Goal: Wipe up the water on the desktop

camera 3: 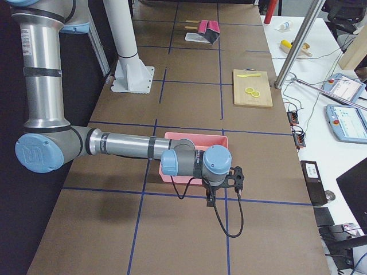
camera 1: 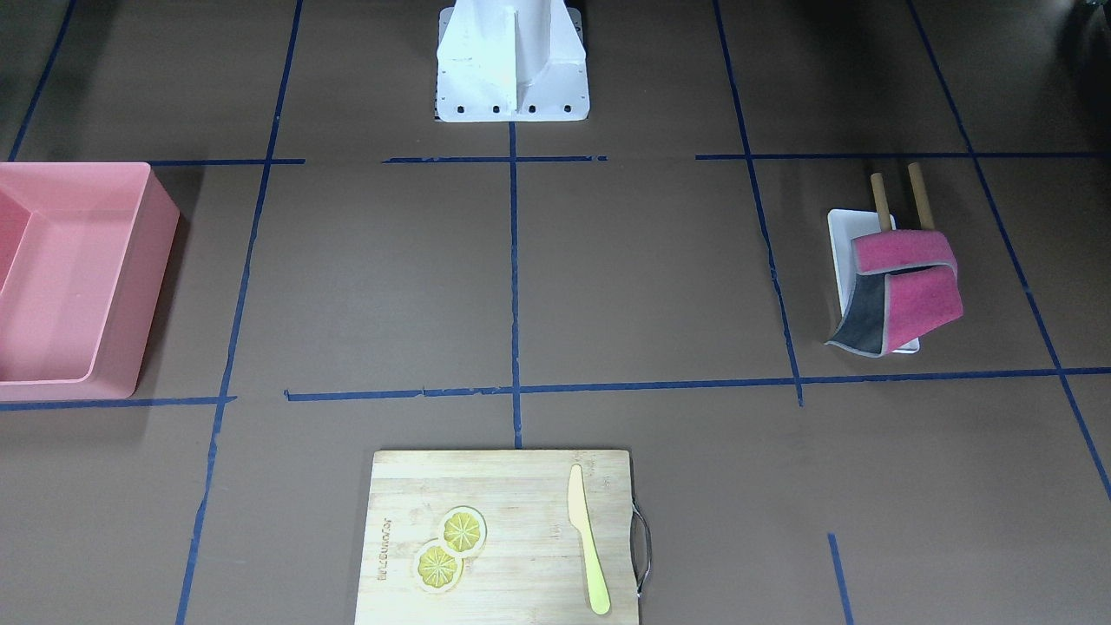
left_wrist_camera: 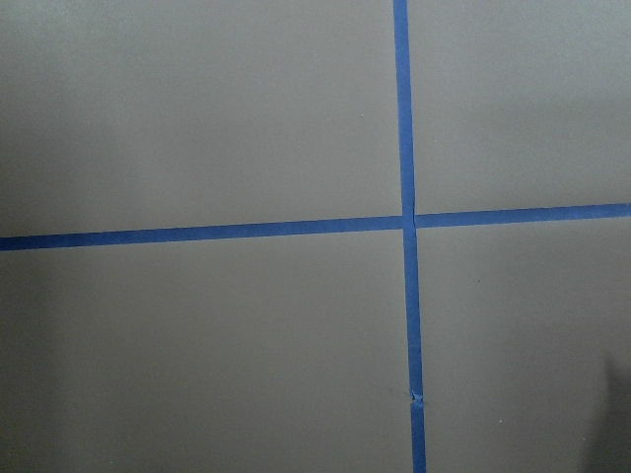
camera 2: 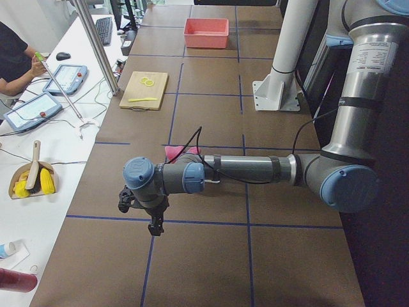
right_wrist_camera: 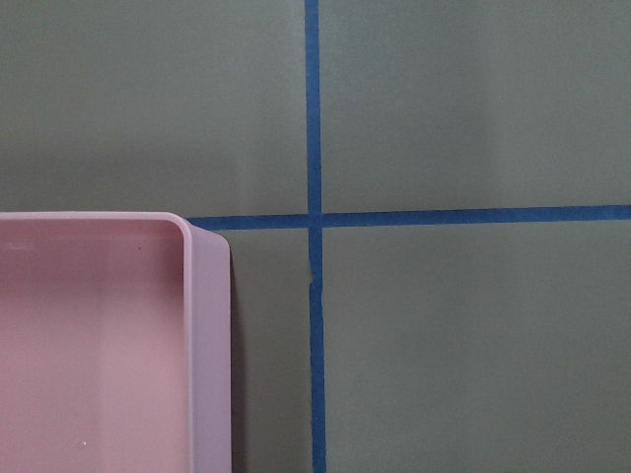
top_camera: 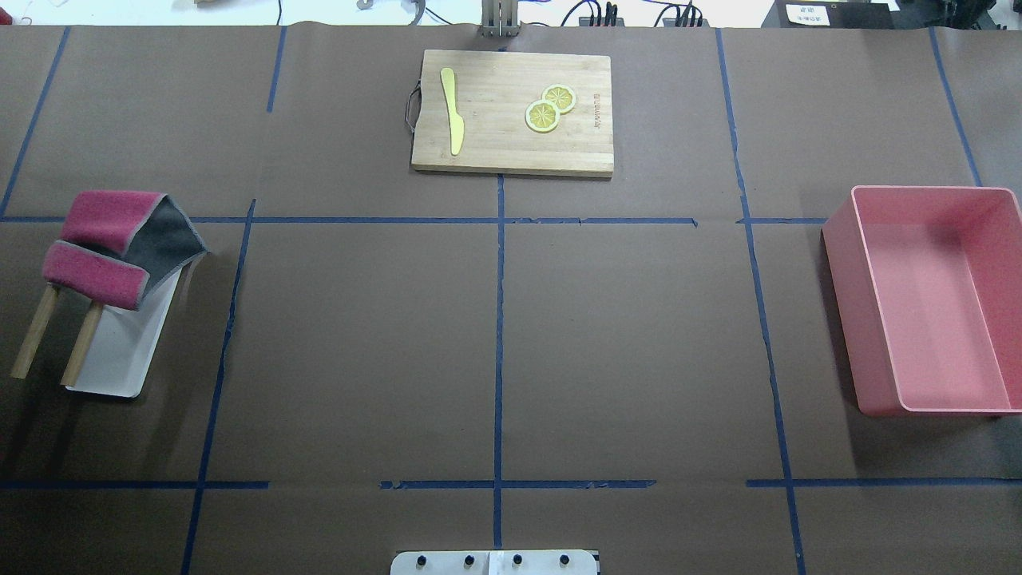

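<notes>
The desktop (top_camera: 359, 343) is a matte dark-brown surface with blue tape lines; I see no water on it. A pink and grey cloth (top_camera: 112, 239) hangs on a wooden rack (top_camera: 36, 343) over a white tray (top_camera: 120, 359) on the robot's left side, also in the front view (camera 1: 907, 286). My left gripper (camera 2: 153, 227) hangs over the desktop beyond the cloth, at the left end. My right gripper (camera 3: 211, 199) hangs just beyond the pink bin (camera 3: 195, 137). Both show only in side views; they are open.
The pink bin (top_camera: 934, 295) stands on the robot's right side; its corner shows in the right wrist view (right_wrist_camera: 99, 345). A wooden cutting board (top_camera: 511, 112) at the far middle holds a yellow knife (top_camera: 452, 108) and two lemon slices (top_camera: 551, 108). The robot's white base (camera 1: 512, 61) is at the near edge.
</notes>
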